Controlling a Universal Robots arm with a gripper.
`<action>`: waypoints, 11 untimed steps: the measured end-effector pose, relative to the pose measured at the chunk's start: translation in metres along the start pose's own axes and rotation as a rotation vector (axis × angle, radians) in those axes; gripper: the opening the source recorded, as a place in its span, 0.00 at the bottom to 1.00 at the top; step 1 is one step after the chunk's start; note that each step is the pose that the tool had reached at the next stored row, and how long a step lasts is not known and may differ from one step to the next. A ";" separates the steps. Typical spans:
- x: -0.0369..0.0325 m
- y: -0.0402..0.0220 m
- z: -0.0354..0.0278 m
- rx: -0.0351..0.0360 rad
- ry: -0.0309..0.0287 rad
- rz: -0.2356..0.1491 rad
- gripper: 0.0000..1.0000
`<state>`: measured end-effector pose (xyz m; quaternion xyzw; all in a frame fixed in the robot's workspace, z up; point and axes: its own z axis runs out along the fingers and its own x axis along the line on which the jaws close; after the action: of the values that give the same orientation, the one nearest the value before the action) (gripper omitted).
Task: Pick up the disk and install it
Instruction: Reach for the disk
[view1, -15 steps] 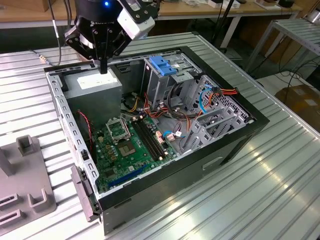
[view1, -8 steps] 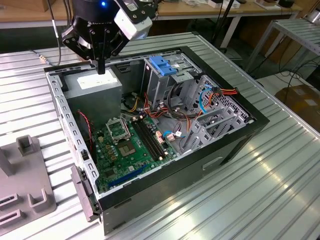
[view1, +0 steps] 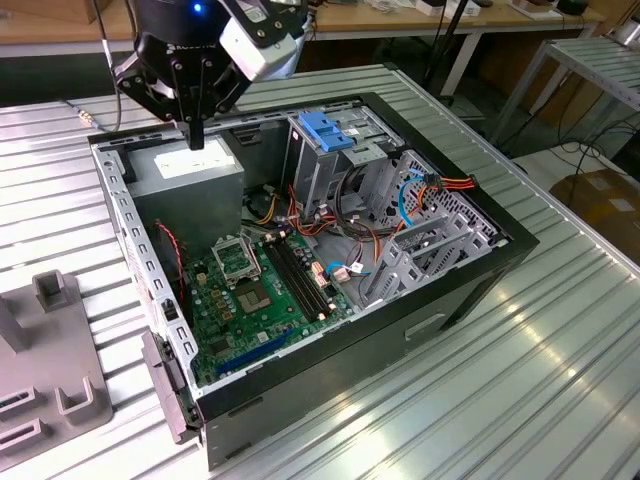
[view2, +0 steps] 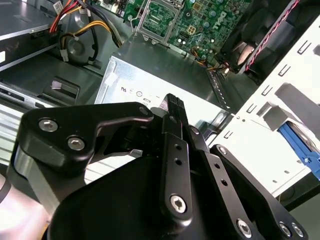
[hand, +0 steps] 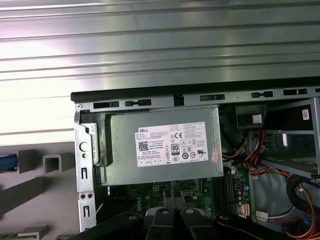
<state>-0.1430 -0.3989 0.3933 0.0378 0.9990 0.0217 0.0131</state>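
Observation:
My gripper (view1: 195, 135) hangs over the back corner of the open computer case (view1: 470, 275), at the exterior view's left, just above the grey power supply (view1: 190, 170). Its two black fingers are pressed together with nothing between them, as both wrist views show (view2: 171, 102) (hand: 174, 197). The disk peeks in as a blue rail with a grey body (view2: 300, 142) beyond the case's perforated side wall. Its blue edge (hand: 5, 162) lies on the grey fixture (hand: 45, 165) outside the case, apart from the gripper.
Inside the case are a green motherboard (view1: 260, 290), a drive cage with a chunky blue latch piece (view1: 325, 130), a light-blue cable (view1: 405, 195) and red, yellow and orange wires (view1: 450, 183). The grey fixture (view1: 50, 380) stands on the ribbed metal table (view1: 520, 380).

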 end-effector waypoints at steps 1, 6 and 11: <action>0.0007 -0.0001 0.0000 0.0000 0.0000 0.000 0.10; 0.0052 -0.0004 -0.0001 0.0000 0.0000 0.000 0.10; 0.0089 -0.0007 -0.0002 0.0000 0.0000 0.000 0.10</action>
<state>-0.1519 -0.3989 0.3933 0.0379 0.9990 0.0217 0.0131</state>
